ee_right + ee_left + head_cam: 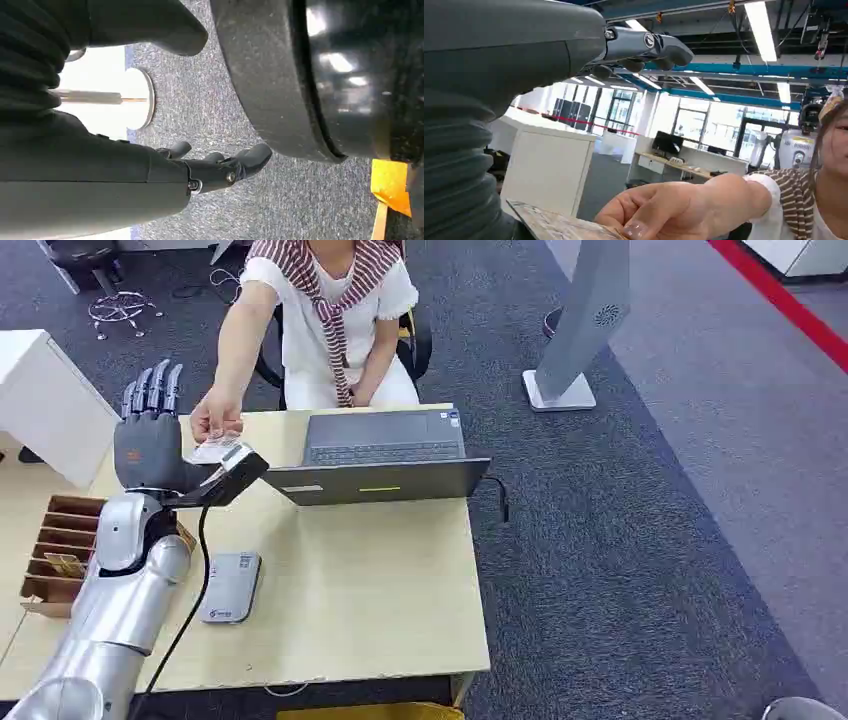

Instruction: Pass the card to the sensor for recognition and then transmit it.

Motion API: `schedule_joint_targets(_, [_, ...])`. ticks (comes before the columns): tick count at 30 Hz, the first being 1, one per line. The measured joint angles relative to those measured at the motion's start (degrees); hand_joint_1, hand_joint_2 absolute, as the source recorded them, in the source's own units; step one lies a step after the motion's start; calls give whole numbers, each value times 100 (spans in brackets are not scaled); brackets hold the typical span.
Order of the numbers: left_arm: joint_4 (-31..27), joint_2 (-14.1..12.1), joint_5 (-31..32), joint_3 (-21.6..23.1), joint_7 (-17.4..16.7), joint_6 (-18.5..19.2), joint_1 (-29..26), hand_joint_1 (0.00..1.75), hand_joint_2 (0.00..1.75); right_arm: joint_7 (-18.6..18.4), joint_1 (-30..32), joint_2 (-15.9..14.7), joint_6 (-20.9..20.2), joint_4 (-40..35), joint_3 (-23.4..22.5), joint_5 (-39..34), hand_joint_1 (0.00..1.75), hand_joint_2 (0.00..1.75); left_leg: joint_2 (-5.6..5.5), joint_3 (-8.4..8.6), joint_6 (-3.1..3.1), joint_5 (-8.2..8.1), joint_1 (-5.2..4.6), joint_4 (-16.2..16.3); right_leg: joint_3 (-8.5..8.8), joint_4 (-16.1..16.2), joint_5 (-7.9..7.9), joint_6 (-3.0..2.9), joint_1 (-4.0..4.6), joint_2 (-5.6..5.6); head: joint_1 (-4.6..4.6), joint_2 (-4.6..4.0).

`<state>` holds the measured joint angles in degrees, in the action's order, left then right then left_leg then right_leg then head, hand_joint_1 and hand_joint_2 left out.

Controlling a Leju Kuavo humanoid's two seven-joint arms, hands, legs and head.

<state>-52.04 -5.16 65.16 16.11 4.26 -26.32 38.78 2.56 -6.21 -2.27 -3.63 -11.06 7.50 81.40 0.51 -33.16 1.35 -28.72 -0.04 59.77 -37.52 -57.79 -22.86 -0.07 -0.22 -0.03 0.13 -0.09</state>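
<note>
Item: wooden divided box (62, 540), at nine o'clock on the desk (380, 580). Several slotted compartments; one near compartment holds a tan card-like piece (63, 564), contents of the others not legible.

Item: card (213, 451), pale with a faint mottled print, thin and flat. Location: eleven o'clock on the desk, above the desk top, between the robot's left hand (150, 435) and the person's hand (215, 418). The person's fingers pinch its far edge. Long axis runs roughly from eight o'clock to two o'clock, lying near level.

Item: left hand, fingers straight up toward twelve o'clock and spread; whether its thumb grips the card cannot be told.

Item: right hand (220, 167), hanging over grey carpet, fingers apart, holding nothing.

Item: grey sensor (230, 586), flat on the desk at seven o'clock.

Item: laptop (383, 455), open, at one to two o'clock.
</note>
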Motion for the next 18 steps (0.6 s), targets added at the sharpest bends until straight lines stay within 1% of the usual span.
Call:
schedule_joint_targets(1, [0,0,0,0,0,-2,0,0,175,0,0,0,0,0,0,0,0,175,0,0,0,0,0,0,0,0,0,0,0,0,0,0])
schedule_joint_targets(2, [0,0,2,0,0,0,0,175,175,0,0,0,0,0,0,0,0,175,0,0,0,0,0,0,0,0,0,0,0,0,0,0])
schedule_joint_targets(5, [2,2,-41,0,17,6,0,175,175,2,0,0,2,0,0,24,0,175,0,0,0,0,0,0,-1,0,0,0,0,0,0,0])
schedule_joint_targets(8, [2,53,-171,0,120,22,-52,175,175,48,33,-2,107,0,59,127,0,175,0,-1,0,0,0,0,-2,0,0,0,0,0,0,2])
schedule_joint_targets(18, [2,136,-229,2,120,50,-141,175,175,90,63,-11,157,0,146,170,0,175,2,-5,0,0,-1,0,-7,1,0,0,0,1,2,2])
